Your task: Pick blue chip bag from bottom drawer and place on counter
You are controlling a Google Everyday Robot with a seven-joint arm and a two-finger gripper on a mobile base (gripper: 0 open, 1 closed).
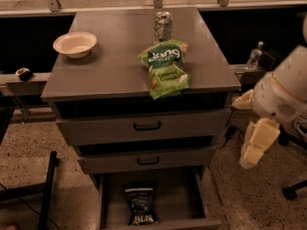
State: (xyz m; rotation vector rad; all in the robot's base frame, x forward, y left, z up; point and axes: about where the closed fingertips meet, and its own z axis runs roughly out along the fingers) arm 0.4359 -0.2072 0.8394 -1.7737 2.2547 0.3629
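In the bottom drawer [178,199] lies the crinkled blue chip bag [141,206]; end effector [252,150] (state unclear) right.

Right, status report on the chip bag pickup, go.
Gripper hanging right of the counter, about level with its top. Blue chip bag flat in open bottom drawer, not gripped. Nothing covering it; green bag, can, bowl on counter.

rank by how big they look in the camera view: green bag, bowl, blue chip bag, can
1. green bag
2. bowl and blue chip bag: about alike, not ranked
3. can
The gripper hangs right of the cabinet.
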